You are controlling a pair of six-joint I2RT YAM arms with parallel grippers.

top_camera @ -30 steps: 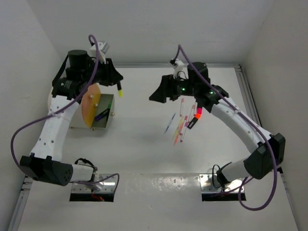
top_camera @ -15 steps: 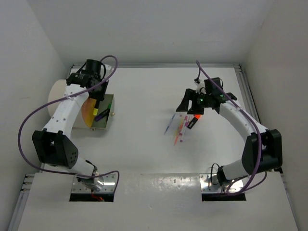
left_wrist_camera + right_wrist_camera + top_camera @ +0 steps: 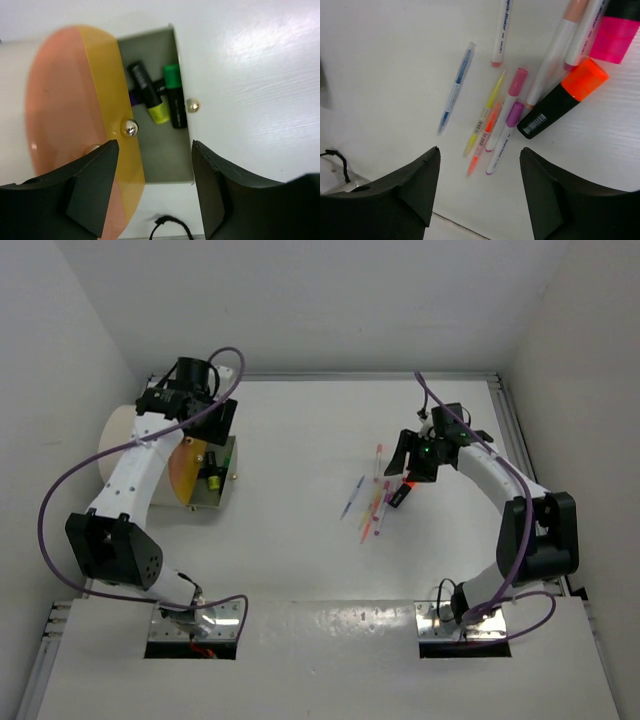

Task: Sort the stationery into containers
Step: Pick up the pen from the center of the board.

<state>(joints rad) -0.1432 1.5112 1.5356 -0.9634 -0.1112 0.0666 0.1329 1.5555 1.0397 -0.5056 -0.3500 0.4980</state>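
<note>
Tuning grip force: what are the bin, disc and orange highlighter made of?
Bin: likely matte greenish plastic, with a dull, even surface. Disc: translucent orange plastic, yellower where it overlaps the bin. Orange highlighter: hard plastic, matte black body, brighter neon cap.

Starting with the left arm (image 3: 130, 472): smooth white shell links, tiny dark screw holes dotted along them, and chunky black joint housings (image 3: 108, 552). A purple cable (image 3: 52, 502) trails off its side. The right arm (image 3: 492, 476) wears the same livery, with white links, black joints and its own purple cable (image 3: 530, 612), and a small green light (image 3: 424, 451) glows near its wrist. Both sit on shiny metal base plates (image 3: 196, 628). Up close, the left hand (image 3: 155, 143) has matte black fingers (image 3: 90, 192), broad and angular. The right hand (image 3: 479, 149) matches.
</note>
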